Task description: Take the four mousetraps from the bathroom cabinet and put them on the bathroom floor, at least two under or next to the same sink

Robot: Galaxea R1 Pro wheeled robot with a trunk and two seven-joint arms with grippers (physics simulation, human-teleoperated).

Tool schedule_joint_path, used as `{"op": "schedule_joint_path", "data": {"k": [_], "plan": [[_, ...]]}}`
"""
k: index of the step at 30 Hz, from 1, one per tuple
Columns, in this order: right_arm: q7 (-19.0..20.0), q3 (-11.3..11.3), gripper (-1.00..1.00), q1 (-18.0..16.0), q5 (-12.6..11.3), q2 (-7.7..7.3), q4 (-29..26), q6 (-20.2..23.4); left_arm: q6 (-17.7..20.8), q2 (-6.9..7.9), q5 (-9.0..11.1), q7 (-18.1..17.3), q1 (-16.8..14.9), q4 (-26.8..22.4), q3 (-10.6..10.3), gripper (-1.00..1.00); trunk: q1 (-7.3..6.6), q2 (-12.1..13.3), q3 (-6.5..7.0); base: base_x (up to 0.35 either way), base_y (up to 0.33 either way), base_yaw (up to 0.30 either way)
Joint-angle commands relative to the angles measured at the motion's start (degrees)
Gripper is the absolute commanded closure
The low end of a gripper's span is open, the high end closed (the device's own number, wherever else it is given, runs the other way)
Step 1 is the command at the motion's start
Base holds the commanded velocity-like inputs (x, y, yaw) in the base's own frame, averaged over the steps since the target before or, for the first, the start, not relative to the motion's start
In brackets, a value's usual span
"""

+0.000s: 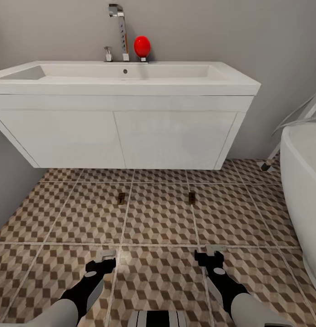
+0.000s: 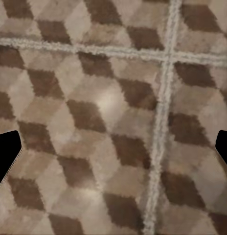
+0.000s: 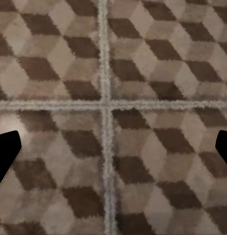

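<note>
Left gripper (image 1: 104, 259) hangs low over the bathroom floor (image 1: 158, 227), fingers spread wide, nothing between them. Ahead of it, one mousetrap (image 1: 121, 198) lies on the tiles just in front of the white sink unit (image 1: 126, 131). A second mousetrap (image 1: 191, 197) lies ahead of the right gripper (image 1: 212, 252), also spread wide and empty.

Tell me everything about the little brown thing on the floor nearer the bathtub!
It's a mousetrap: a tiny tan wooden board with dark metal on top, details too small to make out. It lies flat on the cube-patterned floor, by a pale grout line, just in front of the white sink cabinet. Nothing touches it except the tile.
</note>
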Motion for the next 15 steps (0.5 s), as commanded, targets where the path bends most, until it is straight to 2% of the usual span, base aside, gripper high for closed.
{"op": "schedule_joint_path", "data": {"k": [1, 15], "plan": [[-0.11, -0.4, -1.0, -0.03, 0.58, 0.05, 0.06, -0.16, -0.22, -0.01, 0.29, 0.14, -0.02, 0.05, 0.02, -1.0, -0.03, 0.0, 0.19, 0.0, 0.0, 0.0], [-0.09, -0.44, -1.0, -0.03, 0.68, 0.03, 0.06, -0.12, -0.22, 0.06, 0.3, 0.14, -0.02, 0.05, 0.15, -1.0, -0.39, 0.19, 3.29, 0.0, 0.0, 0.0]]}}
